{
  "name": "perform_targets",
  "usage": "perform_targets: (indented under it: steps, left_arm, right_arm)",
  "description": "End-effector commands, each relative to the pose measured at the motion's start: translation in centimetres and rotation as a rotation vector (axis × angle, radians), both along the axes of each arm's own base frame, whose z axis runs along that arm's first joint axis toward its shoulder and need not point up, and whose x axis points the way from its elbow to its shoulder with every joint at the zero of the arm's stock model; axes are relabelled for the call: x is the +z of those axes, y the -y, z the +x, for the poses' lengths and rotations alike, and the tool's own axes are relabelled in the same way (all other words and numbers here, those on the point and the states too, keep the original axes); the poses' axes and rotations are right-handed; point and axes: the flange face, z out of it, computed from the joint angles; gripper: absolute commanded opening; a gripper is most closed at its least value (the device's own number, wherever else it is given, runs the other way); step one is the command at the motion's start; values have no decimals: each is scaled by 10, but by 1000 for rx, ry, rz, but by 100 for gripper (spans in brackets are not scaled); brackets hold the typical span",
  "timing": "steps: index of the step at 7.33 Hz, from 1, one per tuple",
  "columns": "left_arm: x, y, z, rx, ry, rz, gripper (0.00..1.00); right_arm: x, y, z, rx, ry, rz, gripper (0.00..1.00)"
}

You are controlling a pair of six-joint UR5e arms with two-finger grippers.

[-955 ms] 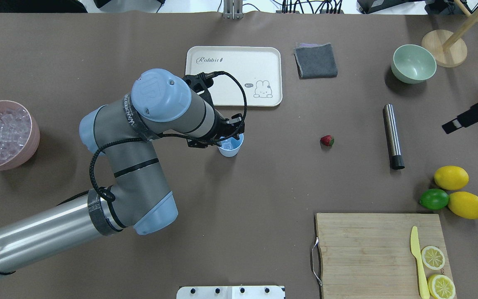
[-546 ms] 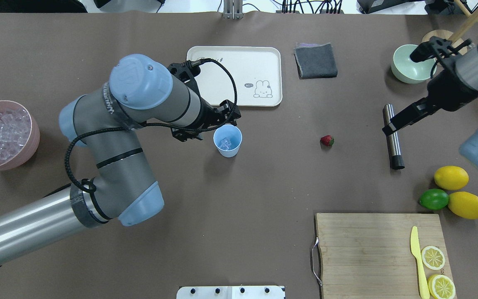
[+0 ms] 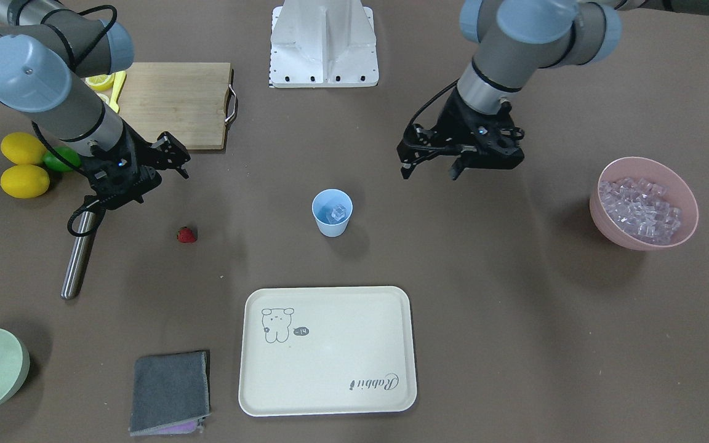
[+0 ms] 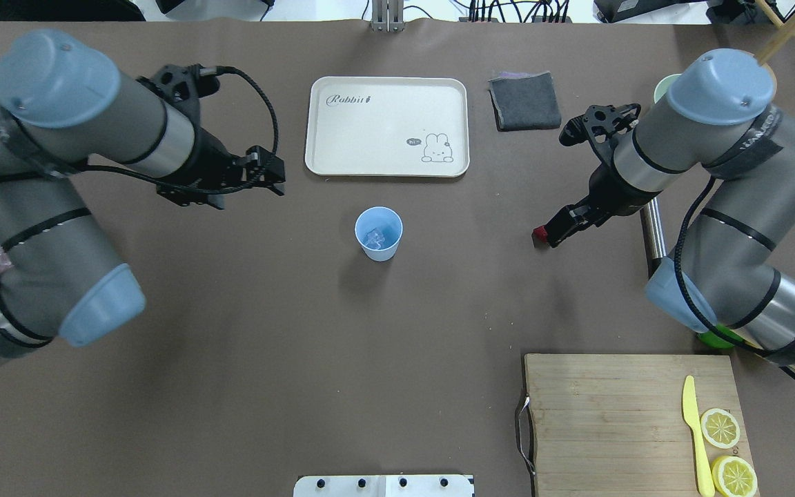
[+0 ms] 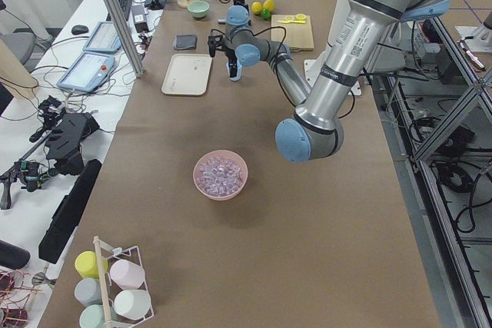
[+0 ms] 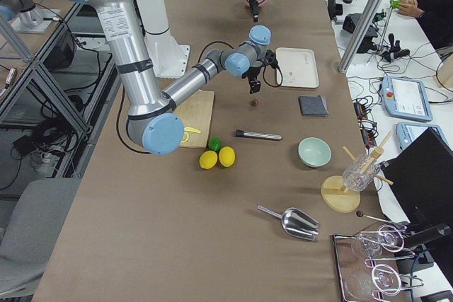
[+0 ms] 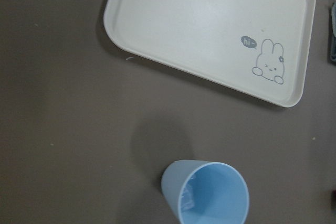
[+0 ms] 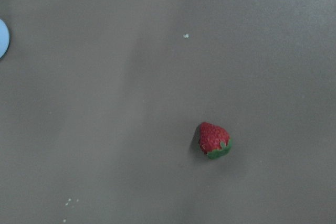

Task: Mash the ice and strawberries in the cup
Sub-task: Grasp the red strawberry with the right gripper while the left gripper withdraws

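We centre the right gripper point(image 4: 551, 233), jaws parted, over the strawberry point(image 8: 213, 140) and lower gently before pinching, with the empty, spread left gripper point(image 3: 431, 167) clear of the cup point(image 4: 379, 233).

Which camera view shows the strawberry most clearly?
The right wrist-mounted view: the strawberry is large, whole and unobstructed, green top visible. The front-facing view shows it small; the overhead view shows only a red edge beside the right tool; exterior right shows a speck.
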Motion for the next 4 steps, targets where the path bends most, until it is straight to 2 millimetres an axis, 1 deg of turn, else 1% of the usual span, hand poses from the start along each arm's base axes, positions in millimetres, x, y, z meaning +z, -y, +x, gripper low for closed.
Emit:
perform_targets:
  steps: [1,2,3,4]
  left_arm:
    - [59,-22,-84,63,72,88,98]
    - [66,-29,-100,56,81,93,98]
    - [70,-30,-101,57,86,88,98]
    - [71,-31,-100,58,86,86,98]
  right_arm:
    - [28,17,-36,16,-7,35,88]
    - [37,23,-42,36,-22,25,83]
    - [41,30,-52,52,-51,34,79]
    - [39,32,-61,47,-53,37,73]
